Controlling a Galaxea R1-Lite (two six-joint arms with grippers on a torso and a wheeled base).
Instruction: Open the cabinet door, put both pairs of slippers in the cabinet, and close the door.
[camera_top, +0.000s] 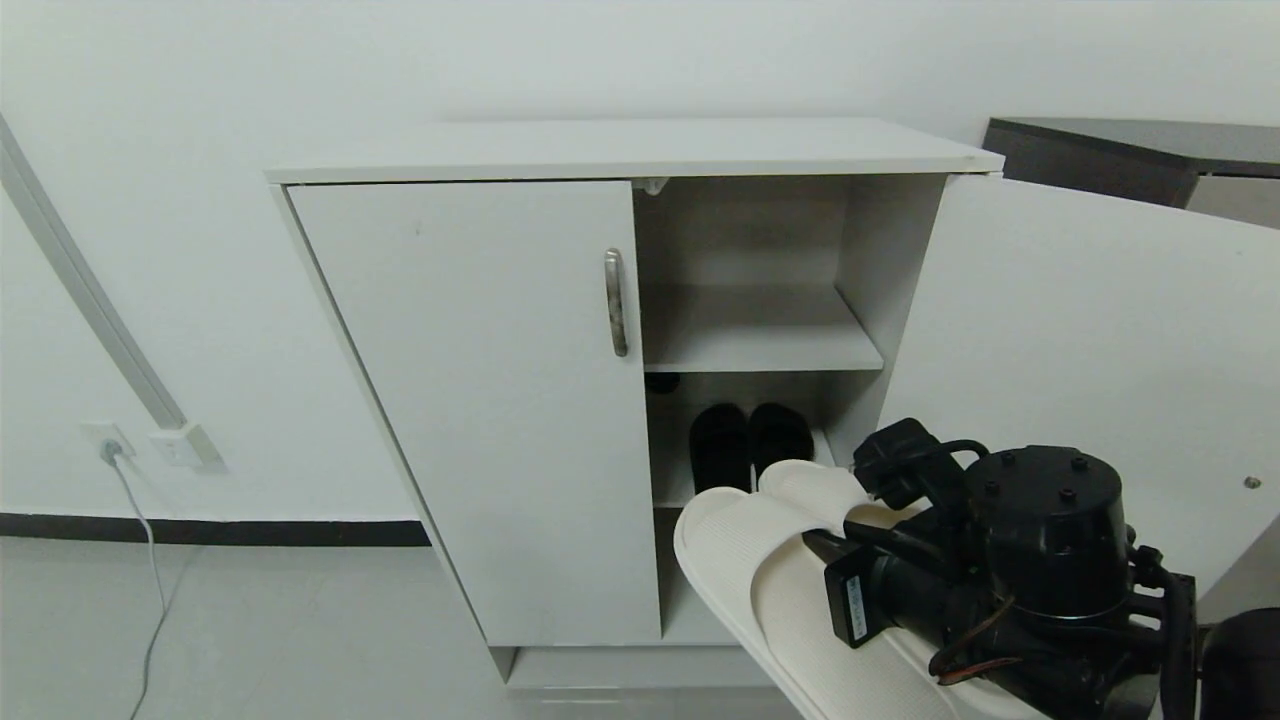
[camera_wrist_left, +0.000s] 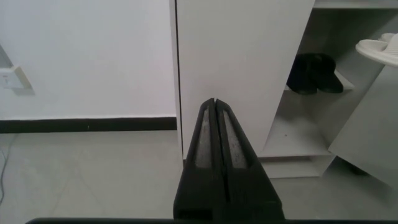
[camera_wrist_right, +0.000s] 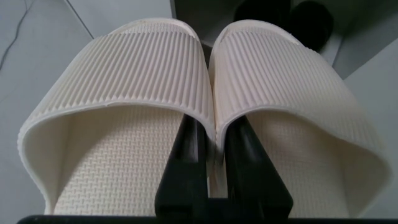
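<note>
The right gripper (camera_wrist_right: 210, 134) is clamped on the cream slippers (camera_wrist_right: 143, 68). One black finger sits inside each slipper, and the two adjoining inner strap edges are pinched between them, so the pair hangs side by side straight out beyond the fingertips (straps ribbed, toes pointing away from the wrist). In the head view the pair is in the air before the cabinet (camera_top: 620, 150), toes toward its open right half and still outside it. The door (camera_top: 1080, 350) on the robot's right is swung wide, and the other door (camera_top: 480, 400), with its metal handle (camera_top: 615, 300), is closed. Inside, the black slippers (camera_top: 750, 440) lie together on the shelf beneath the bare upper shelf (camera_top: 760, 345), just beyond the cream toes. The left gripper (camera_wrist_left: 215, 134) has its fingers pressed flat together with nothing between them. It is held low in front of the closed door, well apart from both pairs.
</note>
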